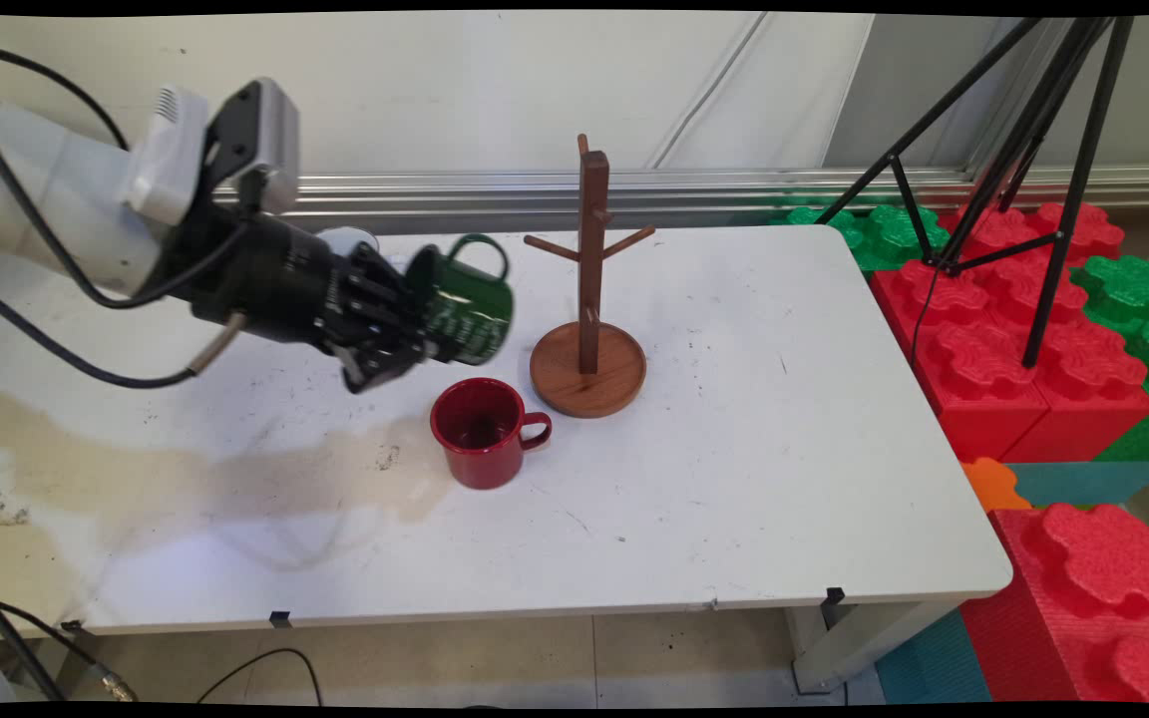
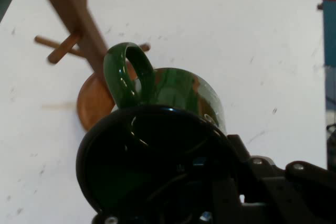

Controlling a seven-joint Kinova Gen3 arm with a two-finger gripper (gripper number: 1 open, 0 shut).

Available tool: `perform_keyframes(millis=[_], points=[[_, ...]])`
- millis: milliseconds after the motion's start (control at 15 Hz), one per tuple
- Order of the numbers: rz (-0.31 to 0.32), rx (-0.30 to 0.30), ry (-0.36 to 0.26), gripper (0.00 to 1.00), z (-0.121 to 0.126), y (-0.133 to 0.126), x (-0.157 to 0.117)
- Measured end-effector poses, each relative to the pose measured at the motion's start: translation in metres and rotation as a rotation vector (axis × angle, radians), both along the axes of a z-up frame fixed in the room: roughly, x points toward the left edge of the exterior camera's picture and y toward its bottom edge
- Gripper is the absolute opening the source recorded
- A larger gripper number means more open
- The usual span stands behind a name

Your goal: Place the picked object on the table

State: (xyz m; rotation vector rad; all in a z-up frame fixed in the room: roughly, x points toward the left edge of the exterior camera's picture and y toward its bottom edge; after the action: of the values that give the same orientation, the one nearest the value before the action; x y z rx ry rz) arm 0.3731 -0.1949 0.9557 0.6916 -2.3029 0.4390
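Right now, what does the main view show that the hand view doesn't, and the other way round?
Only the main view shows the red mug standing upright on the table in front of the rack's base, plus the tripod and foam blocks.

Only the hand view looks into the green mug's dark opening.

Both show the end effector holding the green mug tipped on its side, handle up, beside the wooden mug rack.

arm slanting downward, pincer [image 1: 422, 324] clamped shut.

Bright, even light; soft shadows; hand view slightly blurred
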Motion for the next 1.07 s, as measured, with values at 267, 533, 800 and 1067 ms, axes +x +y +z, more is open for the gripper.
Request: perform_keyframes(millis=[267, 533, 800, 1067], points=[[0.011, -0.002, -0.055, 0.0, 0.004, -0.004, 0.019], [0.034, 0.009, -0.114, 0.0, 0.007, -0.017, 0.033], [0.057, 0.035, -0.19, 0.0, 0.008, -0.045, 0.043], [0.065, 0.084, -0.258, 0.0, 0.001, -0.076, 0.04]])
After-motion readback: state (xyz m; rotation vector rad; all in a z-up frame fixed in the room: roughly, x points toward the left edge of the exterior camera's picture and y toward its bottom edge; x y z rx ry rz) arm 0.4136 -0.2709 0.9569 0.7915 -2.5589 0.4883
